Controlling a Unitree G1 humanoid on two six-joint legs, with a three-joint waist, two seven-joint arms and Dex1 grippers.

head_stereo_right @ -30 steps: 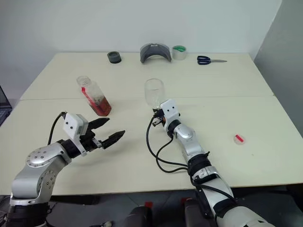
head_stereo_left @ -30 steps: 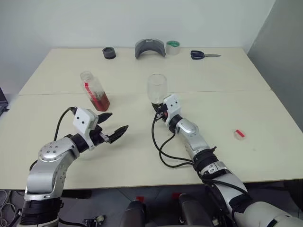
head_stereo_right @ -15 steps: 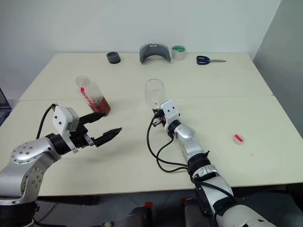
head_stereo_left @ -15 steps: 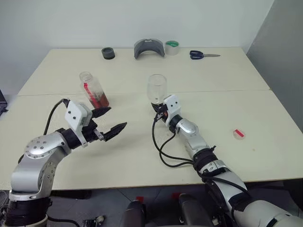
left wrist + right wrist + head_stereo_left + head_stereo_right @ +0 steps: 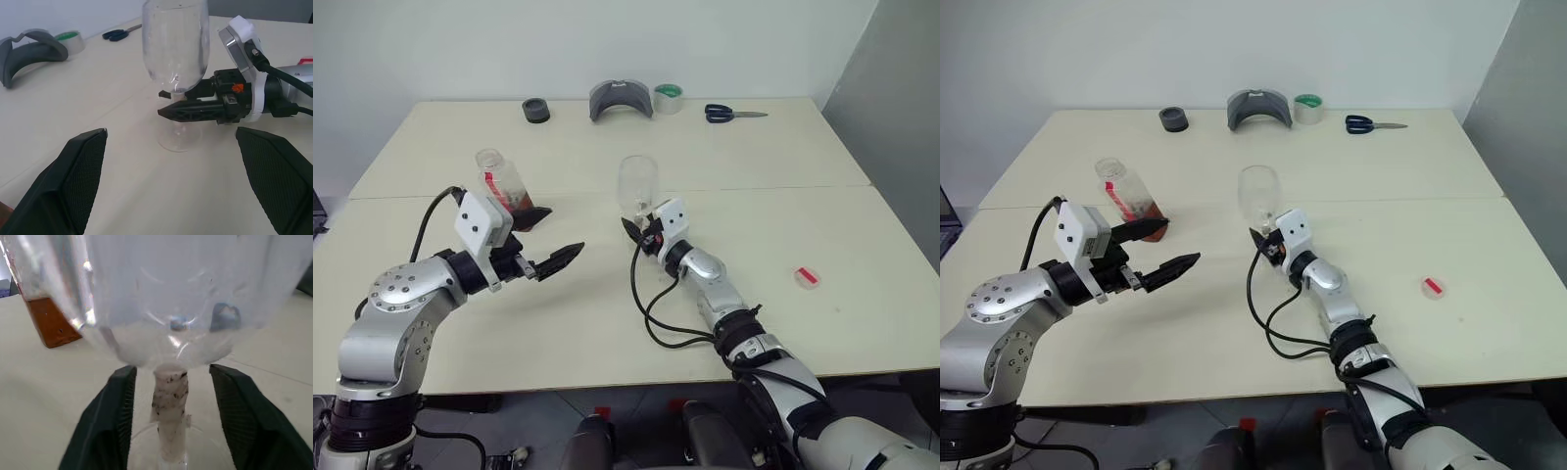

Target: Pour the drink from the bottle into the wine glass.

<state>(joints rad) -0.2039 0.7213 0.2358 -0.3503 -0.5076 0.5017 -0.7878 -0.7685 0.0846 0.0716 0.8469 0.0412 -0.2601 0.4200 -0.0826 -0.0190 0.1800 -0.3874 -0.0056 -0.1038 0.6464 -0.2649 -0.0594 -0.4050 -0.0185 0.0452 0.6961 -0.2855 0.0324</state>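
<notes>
The wine glass (image 5: 638, 183) stands empty and upright near the middle of the table (image 5: 783, 186). My right gripper (image 5: 634, 227) is open at its stem (image 5: 169, 401). One finger (image 5: 105, 431) sits on each side, with a gap between each finger and the stem. The bottle (image 5: 505, 184) stands to the left, uncapped, with the reddish-brown drink (image 5: 50, 321) low inside. My left gripper (image 5: 562, 232) hovers open and empty just right of the bottle's base, pointing toward the glass (image 5: 176, 49).
A small red cap-like piece (image 5: 808, 277) lies on the table at the right. Along the far edge are a black round piece (image 5: 536, 110), a grey curved holder (image 5: 622, 100), a tape roll (image 5: 670, 96) and blue scissors (image 5: 732, 114).
My right gripper has opened off the glass stem, which it was shut on before. My left gripper has risen a little and come closer to the bottle's base.
</notes>
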